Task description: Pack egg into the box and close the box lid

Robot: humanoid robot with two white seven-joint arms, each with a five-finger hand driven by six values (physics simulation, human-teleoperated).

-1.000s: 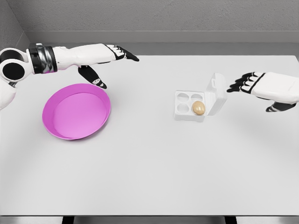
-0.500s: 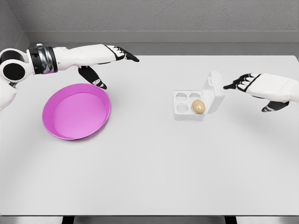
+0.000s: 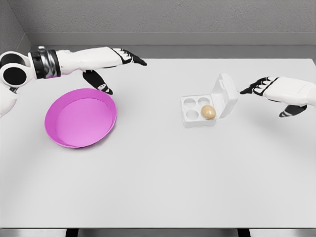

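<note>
While the egg (image 3: 209,112) sits in the near right cup of the white box (image 3: 198,111), you can see the other three cups showing bare round hollows. You have the box lid (image 3: 224,96) standing raised along the box's right side, tilted over toward the right and not closed. Your right hand (image 3: 276,91) hangs just to the right of the lid, apart from it, with its dark fingertips (image 3: 245,91) stretched toward the lid and nothing in its grasp. Your left hand (image 3: 114,59) reaches out over the far left of the grey table (image 3: 163,177), fingers extended flat and thumb hanging down, also holding nothing. You will find it above the far edge of the pink bowl (image 3: 81,117), which rests on the table well apart from the box, on the left side. Between bowl and box you see only bare table surface.
</note>
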